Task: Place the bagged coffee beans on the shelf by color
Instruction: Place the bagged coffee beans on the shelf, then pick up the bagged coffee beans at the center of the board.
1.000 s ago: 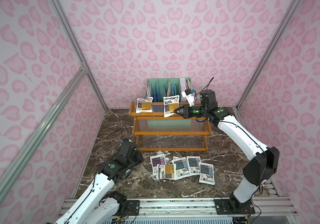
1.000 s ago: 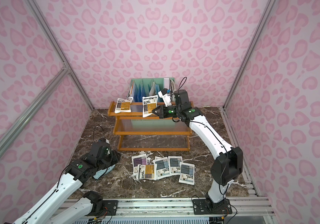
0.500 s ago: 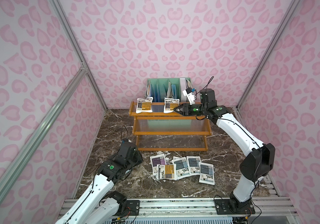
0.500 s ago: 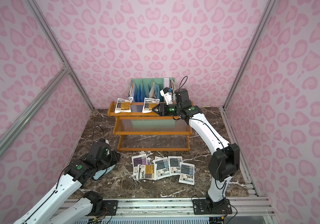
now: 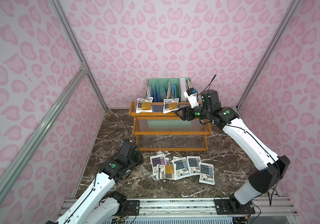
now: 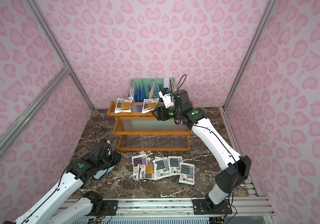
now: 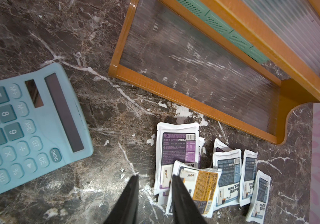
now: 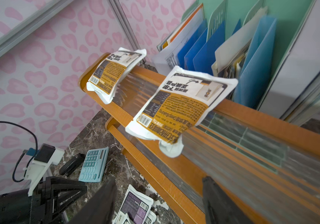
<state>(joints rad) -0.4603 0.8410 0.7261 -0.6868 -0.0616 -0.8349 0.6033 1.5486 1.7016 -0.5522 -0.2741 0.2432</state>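
**Shelf** (image 5: 169, 133): 3 tiers, orange-brown frame, clear ribbed boards. It stands at the back of the surface (image 5: 116, 124), just in front of the organizer (image 5: 161, 85).

**Top tier:** 2 pouches, apart from each other. The left orange pouch (image 5: 144, 104) lies at the left end and the mid orange pouch (image 5: 170, 105) near the middle. Both overhang the front rail (a lower corner of the mid one droops past it in the right wrist view).

**Surface, in front of the shelf:** 1 overlapping cluster.
- The purple pouch (image 5: 158, 161) is at the left.
- The loose orange pouch (image 5: 166, 171) lies over its near edge.
- 3 grey-blue pouches (image 5: 193, 164) are fanned to the right.
- More pouches are partly hidden beneath.

**Right hand** (image 5: 178, 114): at top-tier height, just right of the mid orange pouch. Its jaws are spread wide and it holds nothing.

**Left hand** (image 7: 155, 176): low over the surface, between the calculator (image 7: 29, 126) and the cluster. Its fingers stand a narrow gap apart with nothing between them. 1 finger overlaps the loose orange pouch in the left wrist view; whether they touch cannot be told.
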